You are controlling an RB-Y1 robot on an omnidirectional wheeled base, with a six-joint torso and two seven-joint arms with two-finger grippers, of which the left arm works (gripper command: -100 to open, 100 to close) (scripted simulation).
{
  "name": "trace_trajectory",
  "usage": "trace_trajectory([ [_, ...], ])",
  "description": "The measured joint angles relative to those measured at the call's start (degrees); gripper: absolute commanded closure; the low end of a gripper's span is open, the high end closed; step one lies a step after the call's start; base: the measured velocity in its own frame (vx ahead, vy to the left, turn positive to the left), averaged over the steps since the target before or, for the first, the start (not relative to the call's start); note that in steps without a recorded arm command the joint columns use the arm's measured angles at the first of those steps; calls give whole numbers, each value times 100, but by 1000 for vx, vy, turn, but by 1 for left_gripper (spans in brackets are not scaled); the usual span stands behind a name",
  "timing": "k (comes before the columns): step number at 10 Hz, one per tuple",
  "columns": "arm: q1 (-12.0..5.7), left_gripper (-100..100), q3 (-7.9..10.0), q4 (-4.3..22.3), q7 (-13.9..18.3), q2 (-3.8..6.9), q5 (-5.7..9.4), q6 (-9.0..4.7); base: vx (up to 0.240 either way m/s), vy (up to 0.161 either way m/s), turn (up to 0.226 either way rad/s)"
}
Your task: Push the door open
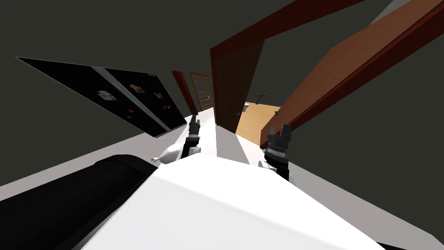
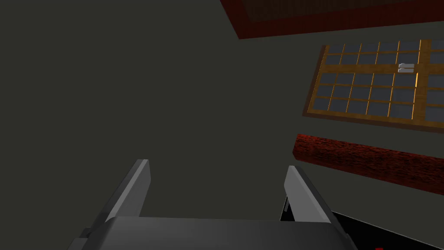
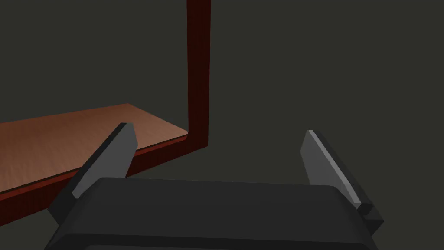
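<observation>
The brown door (image 1: 347,74) stands swung well open on the right, inside a dark red frame (image 1: 236,82). A small handle (image 1: 276,113) sits on the door's far edge. Light wooden floor (image 1: 256,119) shows through the opening. My right gripper (image 1: 279,130) is open, close in front of the door's lower corner. In the right wrist view its fingers (image 3: 110,152) frame the brown door (image 3: 56,139) and the red frame (image 3: 198,74), touching nothing. My left gripper (image 1: 194,123) is raised left of the doorway, open (image 2: 217,178) and facing a dark wall.
A tall black appliance (image 1: 130,102) with small stickers stands along the wall on my left. Further down the passage is a glazed door with many small panes (image 1: 202,91), also in the left wrist view (image 2: 373,82). Pale floor (image 1: 225,145) runs ahead to the doorway.
</observation>
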Motion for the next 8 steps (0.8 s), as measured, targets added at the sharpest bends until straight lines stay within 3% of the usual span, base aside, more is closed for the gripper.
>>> trace_trajectory([
  [8, -359, -100, -77, 904, 69, 218, 40, -230, 89, -14, -45],
])
